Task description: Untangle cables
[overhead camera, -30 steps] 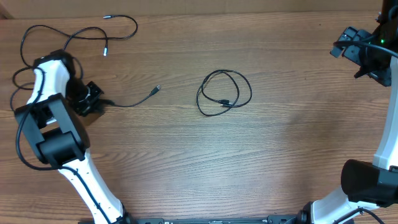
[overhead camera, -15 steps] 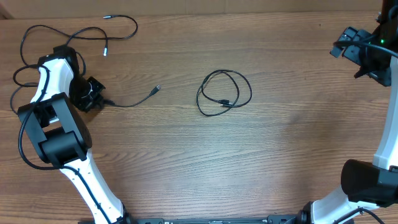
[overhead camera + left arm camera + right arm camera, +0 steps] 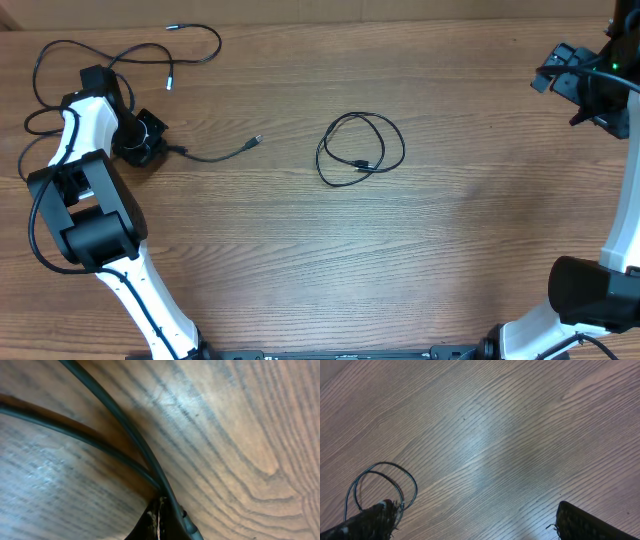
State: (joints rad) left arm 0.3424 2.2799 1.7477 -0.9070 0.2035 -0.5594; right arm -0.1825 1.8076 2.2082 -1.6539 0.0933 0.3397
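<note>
My left gripper (image 3: 155, 143) is low on the table at the far left, shut on one end of a thin black cable strand (image 3: 215, 156) whose silver-tipped plug (image 3: 258, 140) lies to its right. In the left wrist view the closed gripper (image 3: 159, 520) pinches where two strands of cable (image 3: 125, 430) meet. A small coiled cable (image 3: 360, 150) lies at the table's middle and also shows in the right wrist view (image 3: 380, 480). Another loose cable (image 3: 195, 40) curls at the far left. My right gripper (image 3: 562, 82) is open and empty, high at the far right; it also shows in its own wrist view (image 3: 480, 522).
The thicker black wires of the left arm (image 3: 40, 110) loop beside the loose cable at the far left edge. The wooden table (image 3: 460, 230) carries nothing else in view.
My left gripper has moved toward the far edge, dragging the held strand; its plug end shifted slightly right and away. The coil and the right arm have not moved.
</note>
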